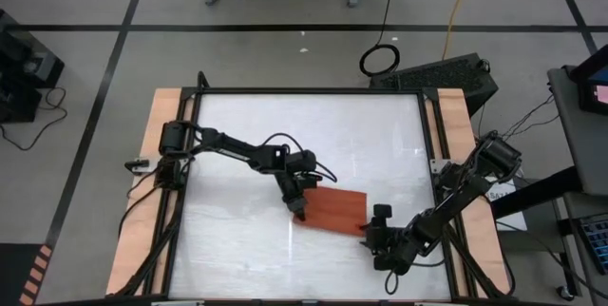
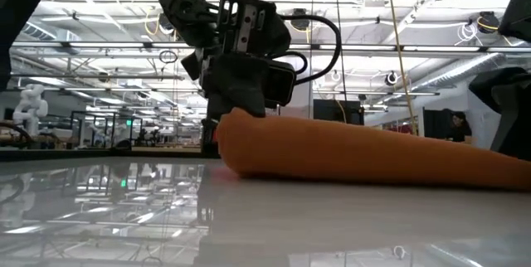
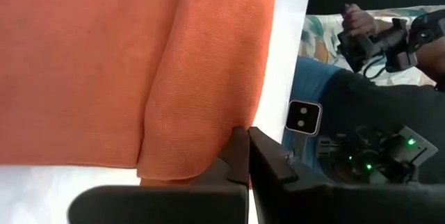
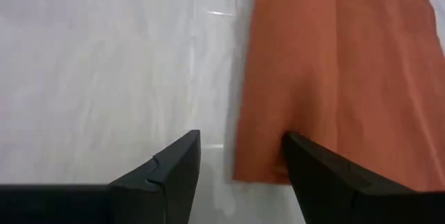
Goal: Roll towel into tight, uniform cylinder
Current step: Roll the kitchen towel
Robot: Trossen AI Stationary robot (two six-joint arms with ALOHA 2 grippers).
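High view: towel (image 1: 334, 210) lying folded on the white table (image 1: 237, 249), a little toward the right of centre, long side running left to right. Left gripper (image 1: 298, 213) down at the towel's left end, fingers (image 3: 240, 156) pressed together with the cloth's edge pinched between them, a soft fold bulging beside the tips. Right gripper (image 1: 372, 235) low at the towel's right end, fingers (image 4: 170, 172) spread wide, one over bare table, the other (image 4: 313, 168) over the corner of the cloth, nothing clamped. Low view: towel (image 2: 357, 155) seen as a low rounded hump on the tabletop, left gripper (image 2: 217, 130) at its raised end.
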